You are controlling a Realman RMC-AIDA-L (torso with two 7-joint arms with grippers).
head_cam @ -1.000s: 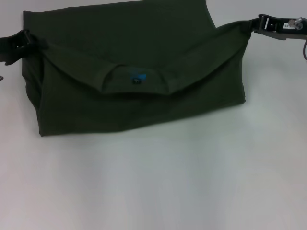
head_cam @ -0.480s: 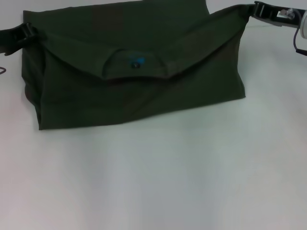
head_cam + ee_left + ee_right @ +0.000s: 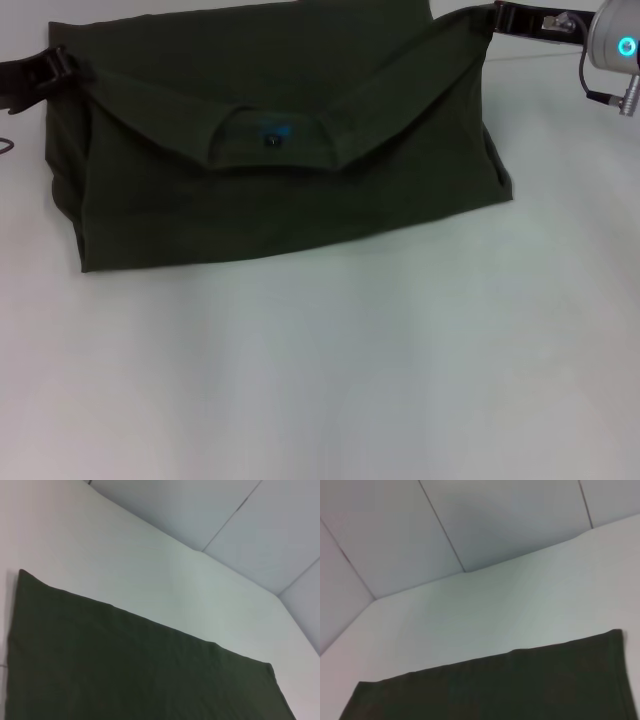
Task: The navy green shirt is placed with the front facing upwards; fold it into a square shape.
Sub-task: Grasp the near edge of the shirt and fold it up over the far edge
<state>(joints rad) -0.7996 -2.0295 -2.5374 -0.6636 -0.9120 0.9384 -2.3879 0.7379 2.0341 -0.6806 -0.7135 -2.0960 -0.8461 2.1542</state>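
1. Surface: a plain white table under pale wall panels; the panels show only in the two wrist views.
2. Principal item: the navy green shirt, a dark olive T-shirt, fills the upper half of the head view from the left edge to right of centre.
3. Collar: round and ribbed, with a small black-and-blue neck label. It sags between the two raised shoulder corners, upper centre of the frame.
4. Left gripper: at the upper left edge, clamped on the shirt's shoulder corner.
5. Right gripper: at the upper right, pinching the other shoulder corner. A cyan light glows on the arm behind it.
6. Wrist views: each shows part of the green cloth at the bottom, with the white surface and wall panels beyond.
7. Progress, as I judge it: the sides look already turned in, giving a rectangle. The collar end hangs doubled over the lower part, carried across but not yet laid down.
8. Remaining: setting that flap flat, squaring the edges, releasing.
9. Containers: none visible.
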